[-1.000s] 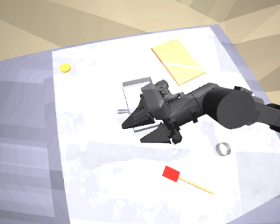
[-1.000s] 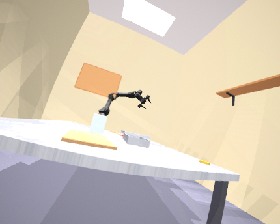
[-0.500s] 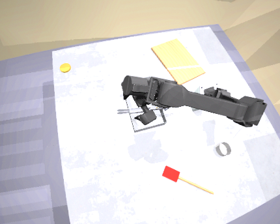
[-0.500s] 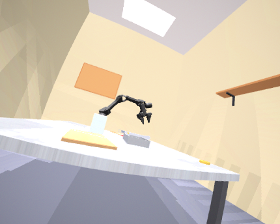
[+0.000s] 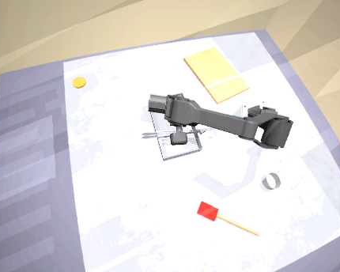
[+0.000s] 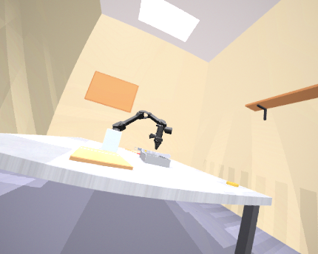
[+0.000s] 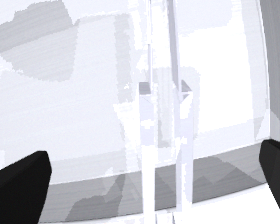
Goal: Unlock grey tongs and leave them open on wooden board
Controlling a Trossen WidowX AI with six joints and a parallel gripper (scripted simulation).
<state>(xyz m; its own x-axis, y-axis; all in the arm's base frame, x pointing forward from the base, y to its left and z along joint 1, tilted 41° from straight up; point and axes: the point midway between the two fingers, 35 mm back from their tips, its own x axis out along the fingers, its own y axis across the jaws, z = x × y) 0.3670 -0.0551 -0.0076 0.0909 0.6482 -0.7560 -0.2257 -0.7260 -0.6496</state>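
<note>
The grey tongs (image 5: pixel 152 135) (image 7: pixel 152 132) lie shut across the grey roasting tin (image 5: pixel 182 155) (image 6: pixel 158 159) near the middle of the table. My gripper (image 5: pixel 179 138) (image 6: pixel 156 146) (image 7: pixel 157 157) points straight down over the tongs' middle, a little above them. It is open and empty. In the wrist view the two dark fingers stand wide on either side of the tongs, which run up the middle. The wooden board (image 5: pixel 216 73) (image 6: pixel 100 159) lies flat at the back of the table, apart from the tin.
A red spatula (image 5: pixel 207 210) with a wooden handle lies near the front. A grey ring (image 5: pixel 270 181) stands to its right. A yellow disc (image 5: pixel 79 82) lies at the far left. The arm's base (image 5: pixel 274 132) stands to the right of the tin.
</note>
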